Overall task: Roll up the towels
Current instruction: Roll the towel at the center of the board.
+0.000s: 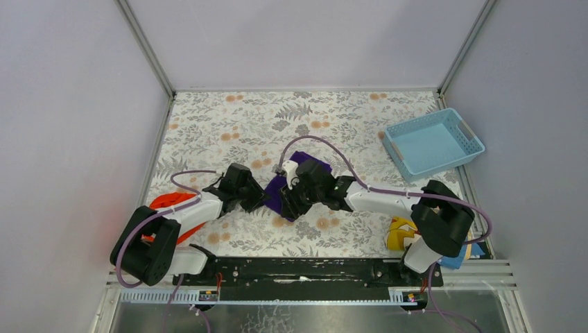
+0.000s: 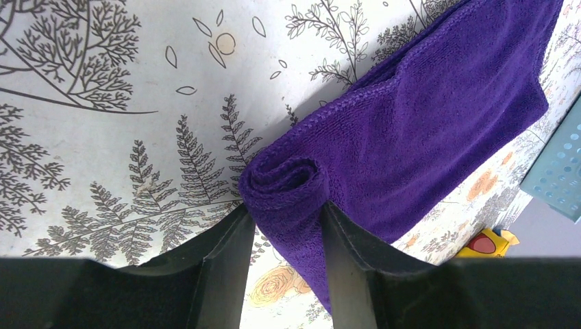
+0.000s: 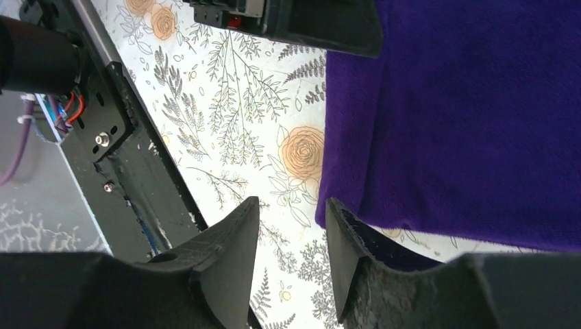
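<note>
Floral tablecloth (image 1: 229,132) between pale walls, with both arms meeting over a deep purple towel (image 2: 438,123) at its middle.
A light-blue plastic basket (image 1: 437,165) sits at the far right. The orange-red towel (image 1: 166,201) lies near left, under the left arm. A yellow-and-blue printed cloth (image 1: 401,234) lies by the right base. The left gripper (image 2: 284,209) pinches the purple towel's rolled end, while the right gripper (image 3: 291,200) stands parted at its flat corner.

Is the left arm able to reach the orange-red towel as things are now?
Probably not yet: the left pincer grips the rolled end of the purple towel, and the orange-red towel lies close behind, partly under the left arm.
</note>
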`<state>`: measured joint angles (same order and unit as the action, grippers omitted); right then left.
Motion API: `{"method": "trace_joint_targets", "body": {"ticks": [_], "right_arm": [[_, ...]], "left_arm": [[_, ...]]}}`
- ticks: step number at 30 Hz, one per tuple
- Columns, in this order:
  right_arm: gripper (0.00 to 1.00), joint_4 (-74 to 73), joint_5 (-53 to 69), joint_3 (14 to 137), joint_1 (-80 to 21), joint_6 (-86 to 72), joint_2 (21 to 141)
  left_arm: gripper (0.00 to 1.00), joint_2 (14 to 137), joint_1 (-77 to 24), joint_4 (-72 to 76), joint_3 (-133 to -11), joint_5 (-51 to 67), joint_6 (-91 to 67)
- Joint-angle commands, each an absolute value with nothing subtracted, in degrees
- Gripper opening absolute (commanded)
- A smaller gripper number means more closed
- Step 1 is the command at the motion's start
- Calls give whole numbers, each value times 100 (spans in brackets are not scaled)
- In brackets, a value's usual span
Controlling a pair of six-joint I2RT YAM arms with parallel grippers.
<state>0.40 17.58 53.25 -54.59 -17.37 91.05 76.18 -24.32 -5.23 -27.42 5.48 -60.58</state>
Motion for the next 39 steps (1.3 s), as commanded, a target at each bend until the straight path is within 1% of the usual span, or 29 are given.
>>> {"method": "trace_joint_targets", "body": {"ticks": [1, 8, 18, 25, 32, 35, 37, 39], "right_arm": [[48, 183, 1717, 5690, -5634, -1254, 9434], [48, 287, 1552, 5670, -5665, -1048, 9742], [48, -50, 1149, 5594, -5667, -903, 10060], [48, -670, 394, 5722, -5933, -589, 10264], [47, -1310, -853, 6008, -6406, -381, 10596], [43, -1558, -1482, 6037, -6566, -352, 10713], [36, -1651, -1737, 6042, -6624, -365, 10754], [26, -1751, -1847, 6068, -6651, -369, 10767]], "left_arm": [[41, 7935, -2391, -1308, -2501, 123, -5766], [41, 7939, -2391, -1336, -2534, 109, -5740], [41, 8003, -2393, -1381, -2626, 135, -5698], [41, 8086, -2387, -1450, -2762, 134, -5644], [42, 8201, -2391, -1450, -2851, 143, -5636], [42, 8209, -2393, -1467, -2882, 131, -5625], [42, 8214, -2391, -1493, -2887, 123, -5621], [42, 8181, -2391, -1559, -2878, 106, -5625]]}}
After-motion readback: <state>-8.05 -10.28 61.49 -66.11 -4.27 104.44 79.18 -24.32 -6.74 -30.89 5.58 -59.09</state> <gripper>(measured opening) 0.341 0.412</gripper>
